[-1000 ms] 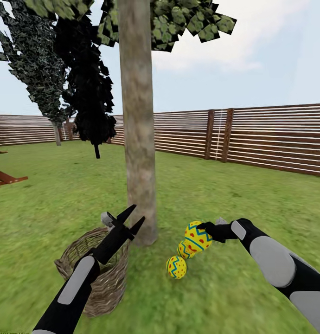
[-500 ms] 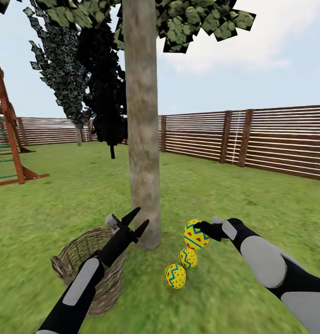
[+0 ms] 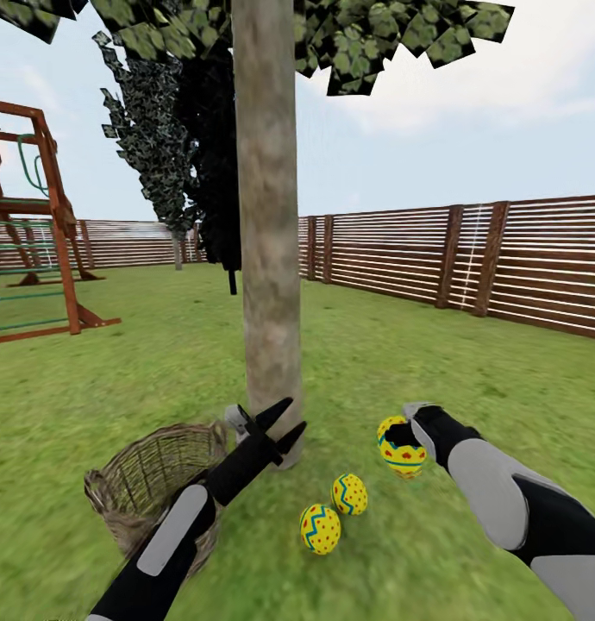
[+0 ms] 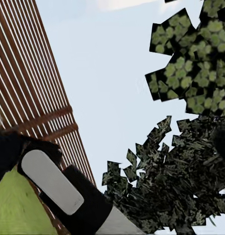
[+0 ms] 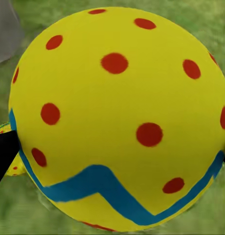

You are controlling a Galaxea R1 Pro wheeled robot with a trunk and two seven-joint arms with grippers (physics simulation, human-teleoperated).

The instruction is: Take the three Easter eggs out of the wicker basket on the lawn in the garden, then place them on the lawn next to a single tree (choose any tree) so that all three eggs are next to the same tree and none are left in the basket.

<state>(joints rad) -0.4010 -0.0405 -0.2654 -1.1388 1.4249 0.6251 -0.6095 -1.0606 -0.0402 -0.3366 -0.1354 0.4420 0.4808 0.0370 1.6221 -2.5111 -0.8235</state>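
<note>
Bright, even daylight, no cast shadows (flat render), grass [image 3: 401, 345] softly blurred.

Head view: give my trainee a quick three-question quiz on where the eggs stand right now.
1. How many Easter eggs lie on the lawn by the tree?
2. True or false: the right gripper holds an egg.
3. The wicker basket shows: A) three eggs B) one egg C) no eggs in the part in view.

Key: 1. Two. 2. True. 3. C.
</note>
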